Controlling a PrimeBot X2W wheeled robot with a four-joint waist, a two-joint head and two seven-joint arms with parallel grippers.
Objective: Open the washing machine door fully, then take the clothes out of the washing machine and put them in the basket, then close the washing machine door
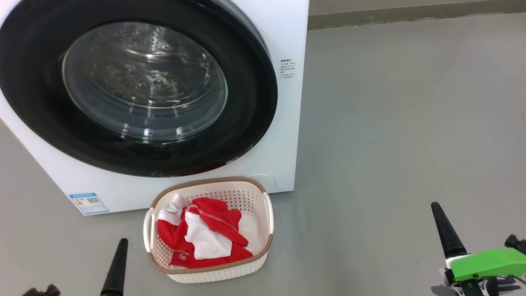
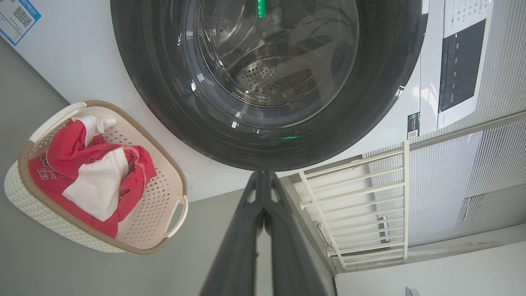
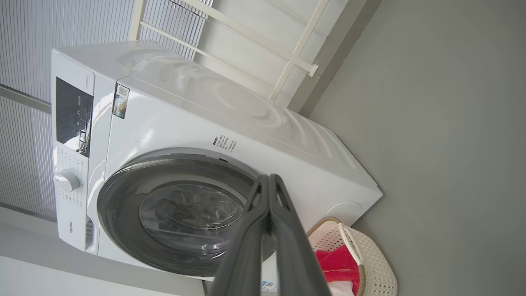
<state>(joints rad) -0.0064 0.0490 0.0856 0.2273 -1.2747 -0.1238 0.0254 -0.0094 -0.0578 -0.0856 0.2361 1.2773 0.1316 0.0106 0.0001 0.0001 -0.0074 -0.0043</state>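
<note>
Basket just beside left fingers

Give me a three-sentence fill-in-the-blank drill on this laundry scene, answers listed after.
1. The washing machine door is ____.
2. The basket holds white and ____ clothes.
3. The left gripper and the right gripper are both ____, holding nothing.
Missing words: closed; red; shut.
</note>
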